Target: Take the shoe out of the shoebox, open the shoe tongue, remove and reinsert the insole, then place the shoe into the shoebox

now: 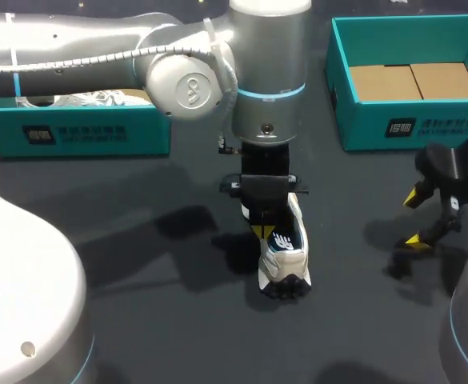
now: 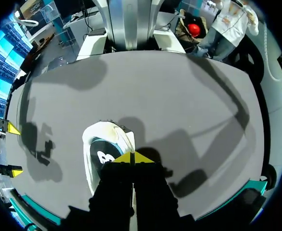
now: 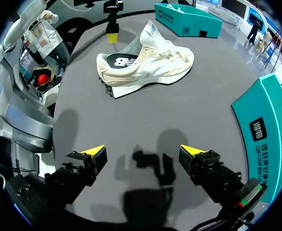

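The dark grey desk [image 1: 162, 336] carries two teal cardboard shoeboxes, one back-left [image 1: 98, 132] and one back-right [image 1: 362, 120] of the white and cream sneaker [image 1: 286, 256]. The sneaker lies on the desk, outside both boxes. The left hand [image 1: 259, 230], clenched with its tips together, hangs just over the sneaker. The right hand [image 1: 412, 218] is spread, well to the sneaker's right.

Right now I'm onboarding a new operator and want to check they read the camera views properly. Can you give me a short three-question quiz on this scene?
1. True or false: the shoe lies inside a shoebox.
2. The right gripper is: A) open and empty; B) shut on the shoe; C) shut on an insole.
3. Which arm's gripper is at the shoe?

Key: 1) False, it stands on the table. 2) A. 3) The left gripper.
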Controlling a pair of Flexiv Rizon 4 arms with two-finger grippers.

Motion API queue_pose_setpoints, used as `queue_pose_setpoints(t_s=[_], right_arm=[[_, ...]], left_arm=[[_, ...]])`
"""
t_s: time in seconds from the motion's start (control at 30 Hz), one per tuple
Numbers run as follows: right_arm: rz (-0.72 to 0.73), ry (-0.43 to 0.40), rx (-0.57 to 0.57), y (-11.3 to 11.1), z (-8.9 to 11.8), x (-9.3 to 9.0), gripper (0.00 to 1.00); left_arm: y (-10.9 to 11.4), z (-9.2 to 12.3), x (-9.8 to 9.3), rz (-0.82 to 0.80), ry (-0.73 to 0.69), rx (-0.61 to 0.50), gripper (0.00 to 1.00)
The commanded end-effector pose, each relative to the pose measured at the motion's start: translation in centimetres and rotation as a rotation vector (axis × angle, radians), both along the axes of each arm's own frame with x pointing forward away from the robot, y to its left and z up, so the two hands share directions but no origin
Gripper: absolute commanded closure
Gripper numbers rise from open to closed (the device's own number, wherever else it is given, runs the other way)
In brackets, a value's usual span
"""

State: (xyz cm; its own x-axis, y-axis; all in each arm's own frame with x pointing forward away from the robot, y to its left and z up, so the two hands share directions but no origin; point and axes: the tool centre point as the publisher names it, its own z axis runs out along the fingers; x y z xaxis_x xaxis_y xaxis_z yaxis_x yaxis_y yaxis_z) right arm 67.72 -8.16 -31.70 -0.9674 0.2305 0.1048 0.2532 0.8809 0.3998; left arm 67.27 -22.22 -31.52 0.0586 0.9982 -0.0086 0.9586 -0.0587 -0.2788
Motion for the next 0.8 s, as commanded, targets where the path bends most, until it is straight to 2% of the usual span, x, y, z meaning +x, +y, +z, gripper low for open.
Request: queue_pose_setpoints(t_s=[0.03,0.47,0.7,0.8], right_arm=[[-0.001,-0.004,-0.002,0.0,0.0,-0.3,0.0],[-0.001,-0.004,-0.002,0.0,0.0,-0.3,0.0],[-0.001,-0.004,-0.002,0.0,0.0,-0.3,0.0],[-0.001,-0.004,-0.002,0.0,0.0,-0.3,0.0]], left_arm=[[-1.0,-1.1,0.6,-0.013,0.004,0.018,1.0],[-2.5,-4.8,1.5,-0.016,-0.011,0.028,1.0],[-2.8,-5.9,1.5,-0.021,-0.009,0.036,1.0],[-2.8,-5.4,1.5,-0.01,-0.011,0.014,1.0]])
